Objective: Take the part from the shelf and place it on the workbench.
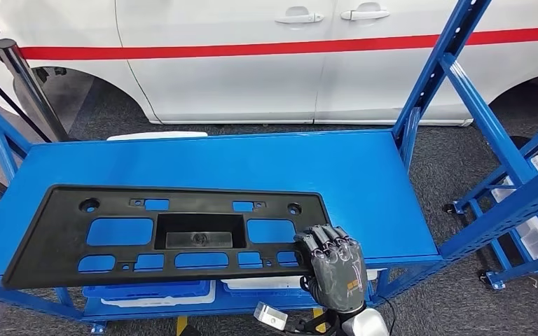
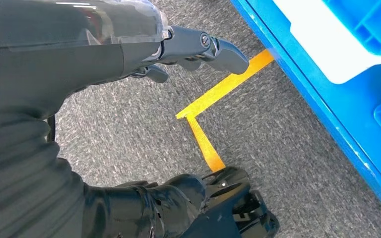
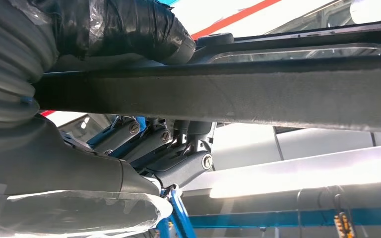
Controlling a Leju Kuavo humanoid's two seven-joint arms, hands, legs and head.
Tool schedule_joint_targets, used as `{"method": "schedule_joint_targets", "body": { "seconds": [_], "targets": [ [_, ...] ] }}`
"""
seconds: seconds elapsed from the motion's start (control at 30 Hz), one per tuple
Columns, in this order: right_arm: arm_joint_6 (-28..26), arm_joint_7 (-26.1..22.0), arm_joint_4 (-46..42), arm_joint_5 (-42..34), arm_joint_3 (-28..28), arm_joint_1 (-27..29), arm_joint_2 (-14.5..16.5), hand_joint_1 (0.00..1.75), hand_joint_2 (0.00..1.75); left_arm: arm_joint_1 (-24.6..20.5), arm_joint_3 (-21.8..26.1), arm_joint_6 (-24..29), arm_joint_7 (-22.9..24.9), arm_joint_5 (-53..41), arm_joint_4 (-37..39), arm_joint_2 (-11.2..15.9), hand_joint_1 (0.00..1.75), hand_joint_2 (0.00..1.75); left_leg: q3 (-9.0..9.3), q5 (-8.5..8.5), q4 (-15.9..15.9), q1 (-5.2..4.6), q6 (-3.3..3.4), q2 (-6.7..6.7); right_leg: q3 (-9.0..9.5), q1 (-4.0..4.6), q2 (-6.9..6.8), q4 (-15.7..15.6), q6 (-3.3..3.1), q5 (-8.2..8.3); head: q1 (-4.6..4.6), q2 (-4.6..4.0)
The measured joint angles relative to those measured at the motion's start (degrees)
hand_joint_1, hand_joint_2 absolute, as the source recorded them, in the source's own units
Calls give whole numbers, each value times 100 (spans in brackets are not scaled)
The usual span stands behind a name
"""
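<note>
Now my right hand (image 1: 335,266) grips the near right corner of the long flat black plastic panel (image 1: 168,234), held above the blue metal shelf (image 1: 364,175); my left hand (image 2: 198,47) hangs empty, fingers loosely apart.

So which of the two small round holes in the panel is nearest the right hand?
The round hole at the black panel's right end, just above the right hand; the other sits far left.

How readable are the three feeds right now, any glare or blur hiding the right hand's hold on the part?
Head view: evenly lit and sharp; the right hand grips the black part at its near right corner. Right wrist view: backlit, bright glare washes out the background, and the part's edge is close and soft. Left wrist view: clear, the left hand over the floor.
</note>
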Motion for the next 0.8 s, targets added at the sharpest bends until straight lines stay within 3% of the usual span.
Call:
{"method": "schedule_joint_targets", "body": {
  "seconds": [0.13, 0.2, 0.4, 0.43, 0.53, 0.57, 0.67, 0.73, 0.8],
  "targets": [
    [0, 14, 9, -27, 6, -6, 3, 175, 175, 4, 0, 3, 15, -1, 1, -1, 0, 175, -64, 10, 38, 4, -129, -5, -11, 25, 3, -122, -151, 62, -4, 0],
    [0, 16, 9, -30, 6, -12, 4, 175, 175, 4, 0, 3, 20, 0, 2, -1, 0, 175, -89, -41, 83, 18, -161, -7, -19, 6, -9, -151, -210, 100, -5, 0],
    [0, 16, 9, -30, 6, -14, 4, 175, 175, 4, 0, 3, 20, 0, 2, -1, 0, 175, -103, -74, 108, 21, -168, -7, -21, 6, -11, -153, -219, 107, -5, 0],
    [0, 16, 9, -30, 7, -15, 5, 175, 175, 4, 0, 3, 20, -1, 2, -1, 0, 175, -135, -145, 185, 21, -175, -6, -29, 6, -12, -153, -230, 114, -7, 0],
    [0, 16, 14, -31, 21, -16, 7, 175, 175, 9, 0, 3, 24, 1, 1, -1, 0, 175, -540, -783, 1312, 27, -224, -2, -145, 34, -30, -139, -282, 186, -11, 0],
    [0, 16, 17, -32, 25, -15, 7, 175, 175, 7, 0, 4, 26, 1, 1, 1, 0, 175, -392, -786, 1201, 12, -189, -1, -192, 58, -35, -126, -273, 225, -9, 0],
    [0, 14, 26, -34, 29, -20, 12, 175, 175, 4, -1, 5, 27, -1, 2, 6, 0, 175, 331, -242, -93, -43, -1, 6, -258, 76, -33, -116, -113, 338, -7, 0],
    [-1, 13, 26, -34, 30, -23, 13, 175, 175, -3, -2, 5, 27, 1, 2, 4, 0, 175, 298, -118, -168, -19, 75, 26, -348, 66, -22, 77, -30, 152, -1, 0],
    [-1, 9, 29, -35, 30, -24, 13, 175, 175, -10, -2, 5, 27, 1, 2, 1, 0, 175, 220, -41, -178, -11, 121, 42, -593, 51, -13, 701, 19, -290, 5, 0]
  ]
}}
